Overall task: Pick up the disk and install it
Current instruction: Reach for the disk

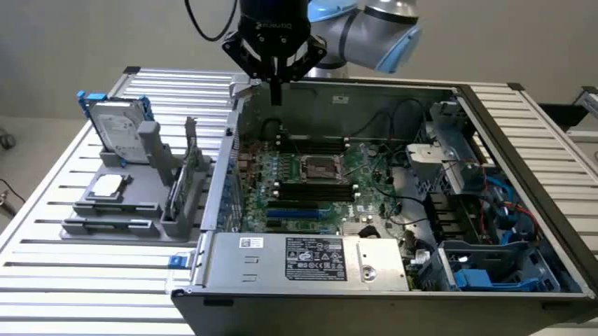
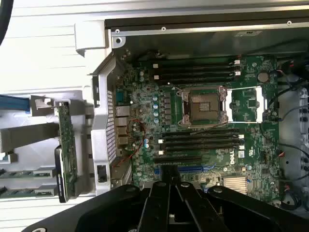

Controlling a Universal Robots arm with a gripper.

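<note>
Locating the disk: the disk [image 1: 120,129] is standing upright on its edge in the grey holder [image 1: 112,210], near the worktop's [image 1: 84,294] far corner on the exterior view's left, well apart from the gripper [image 1: 276,96].
Disk appearance: a silver-grey face with a white printed label is showing, and a blue plastic carrier is framing it.
Hard to make out: the label print is reading too small to tell, and a grey post of the holder is covering part of the disk's lower side.
Arm pose: the arm [image 1: 374,24] is reaching in from the worktop's far edge. The gripper is pointing straight down over the far corner of the open computer case [image 1: 509,133], with the motherboard [image 2: 203,121] lying below.
Fingers: they are pressing together, clenched on nothing.
</note>
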